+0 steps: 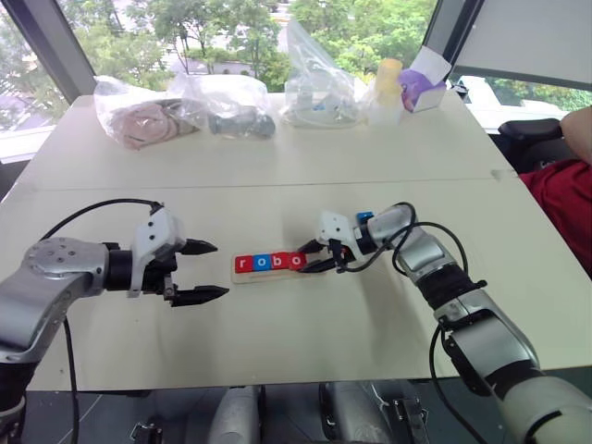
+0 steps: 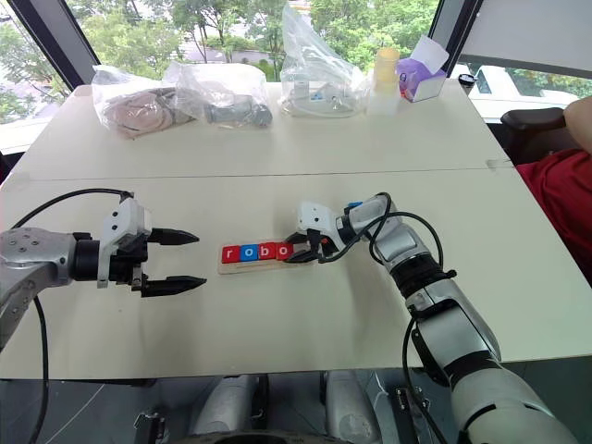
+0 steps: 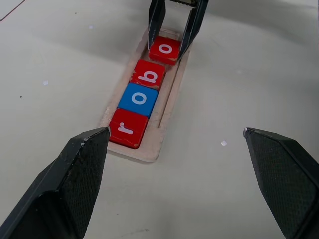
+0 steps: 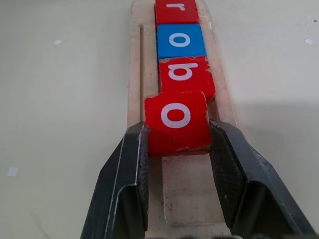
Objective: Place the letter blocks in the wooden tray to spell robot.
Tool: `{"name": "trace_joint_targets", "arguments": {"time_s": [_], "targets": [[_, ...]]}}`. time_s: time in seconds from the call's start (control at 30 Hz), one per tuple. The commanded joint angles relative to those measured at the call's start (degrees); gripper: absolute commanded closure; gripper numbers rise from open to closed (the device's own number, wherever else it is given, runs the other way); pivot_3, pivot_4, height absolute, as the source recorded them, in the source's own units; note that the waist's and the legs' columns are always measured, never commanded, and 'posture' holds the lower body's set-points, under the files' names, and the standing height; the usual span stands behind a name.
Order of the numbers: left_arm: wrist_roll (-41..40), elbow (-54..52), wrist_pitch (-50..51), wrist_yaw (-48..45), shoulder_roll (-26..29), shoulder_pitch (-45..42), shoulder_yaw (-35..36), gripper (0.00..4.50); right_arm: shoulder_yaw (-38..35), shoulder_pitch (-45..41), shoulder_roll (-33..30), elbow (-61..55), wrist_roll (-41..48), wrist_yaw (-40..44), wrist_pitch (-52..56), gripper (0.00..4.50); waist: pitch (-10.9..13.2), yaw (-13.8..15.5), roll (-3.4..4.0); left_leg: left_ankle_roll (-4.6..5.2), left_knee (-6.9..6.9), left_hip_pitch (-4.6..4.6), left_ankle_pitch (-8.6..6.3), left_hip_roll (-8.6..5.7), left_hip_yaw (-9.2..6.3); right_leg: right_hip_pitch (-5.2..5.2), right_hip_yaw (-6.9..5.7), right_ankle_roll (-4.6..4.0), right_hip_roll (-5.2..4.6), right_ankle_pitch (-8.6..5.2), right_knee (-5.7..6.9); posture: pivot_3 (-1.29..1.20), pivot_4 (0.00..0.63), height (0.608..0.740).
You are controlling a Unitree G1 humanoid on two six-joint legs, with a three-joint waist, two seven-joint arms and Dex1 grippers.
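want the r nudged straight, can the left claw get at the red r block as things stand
Probably yes. The left claw is open, facing the tray's near end, where the red r block sits with bare table between. The right claw grips the red o block further along.

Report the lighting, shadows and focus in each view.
Left eye view: bright daylight through the windows behind the table. Left wrist view: letter blocks sharp and evenly lit, the left gripper fingers dark and soft-edged. Right wrist view: right gripper clamps the red o block, faint shadow beside the wooden tray.
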Motion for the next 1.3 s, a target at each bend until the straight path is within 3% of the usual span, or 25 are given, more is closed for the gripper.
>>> {"name": "trace_joint_targets", "arguments": {"time_s": [0.03, 0.2, 0.4, 0.43, 0.63, 0.77, 0.97, 1.17, 1.3], "targets": [[-0.4, -1.3, -0.5, 0.5, -0.1, -0.2, 1.4, 0.0, -0.9, -2.2, 1.0, 1.0, -0.4, -0.4, -1.5, 3.35, 0.0, 0.0, 0.0, 0.0, 0.0, 0.0, 0.0, 0.0, 0.0, 0.0, 0.0, 0.0, 0.0, 0.0, 0.0, 0.0, 0.15, 0.74], [-0.1, -1.0, -0.6, 0.7, -0.4, -0.7, 0.8, 0.0, -1.4, -3.0, 1.9, 3.1, -1.4, -1.6, -2.6, 3.35, 0.0, -0.1, 0.0, 0.0, 0.0, 0.01, 0.0, 0.01, -0.01, 0.0, -0.01, 0.0, 0.01, 0.0, 0.01, 0.0, 0.15, 0.74], [0.4, -0.7, -0.9, 0.8, -0.7, -1.0, 0.2, 0.0, -1.5, -3.4, 1.9, 4.2, -1.8, -1.9, -3.5, 0.31, 0.0, -0.1, 0.0, 0.0, -0.01, 0.01, 0.0, 0.0, -0.01, 0.0, -0.01, 0.0, 0.0, 0.0, 0.01, 0.0, 0.15, 0.74], [0.4, -0.7, -0.9, 0.8, -0.7, -1.1, 0.1, 0.0, -1.5, -3.3, 1.8, 4.1, -1.8, -2.0, -3.4, 0.02, 0.0, -0.1, 0.0, 0.0, -0.01, 0.01, 0.0, 0.0, -0.01, 0.0, -0.01, 0.0, 0.0, 0.0, 0.01, 0.0, 0.15, 0.74], [0.4, -0.9, -0.8, 1.1, -1.0, -1.4, 0.0, 0.0, -4.3, -3.0, 0.6, 1.1, 0.2, -3.1, -0.9, 0.02, 0.0, -0.1, 0.0, 0.0, 0.0, 0.0, 0.0, 0.0, -0.02, 0.0, -0.01, 0.0, 0.0, 0.0, 0.01, 0.0, 0.15, 0.74], [-1.3, -3.1, 0.3, 1.8, -1.6, -1.1, 0.6, 0.0, -11.2, 0.1, -2.1, -7.2, 4.6, -7.7, 7.9, 0.02, 0.0, 0.2, 0.01, 0.0, 0.01, -0.06, 0.0, -0.01, -0.05, -0.03, -0.02, 0.0, -0.04, 0.01, 0.01, 0.0, 0.15, 0.74], [-1.3, -2.7, 0.1, 3.1, -5.5, -6.1, -3.2, 0.0, -26.0, 11.3, -2.8, -27.3, 8.7, -28.9, 27.8, 0.02, 0.0, 1.5, 0.0, 0.0, 0.0, -0.12, 0.0, -0.02, -0.09, -0.06, -0.05, 0.0, -0.07, 0.0, 0.0, 0.0, 0.15, 0.74], [3.2, 5.5, -4.4, 2.0, -12.9, -16.6, -11.2, 0.0, -29.1, 19.7, 3.4, -38.5, 4.2, -50.0, 37.9, 0.02, 0.0, 1.4, 0.0, -0.01, 0.04, -0.13, 0.01, -0.08, 0.05, -0.07, -0.04, -0.01, 0.02, 0.0, 0.0, 0.0, 0.15, 0.74], [6.3, 12.1, -7.1, 0.7, -17.1, -22.0, -14.6, 0.0, -28.5, 20.6, 8.2, -39.4, 2.7, -58.0, 40.6, 0.02, 0.0, 1.1, 0.0, -0.02, 0.04, -0.17, 0.02, -0.15, 0.08, -0.13, -0.01, 0.01, 0.11, 0.01, 0.02, 0.0, 0.15, 0.74]]}}
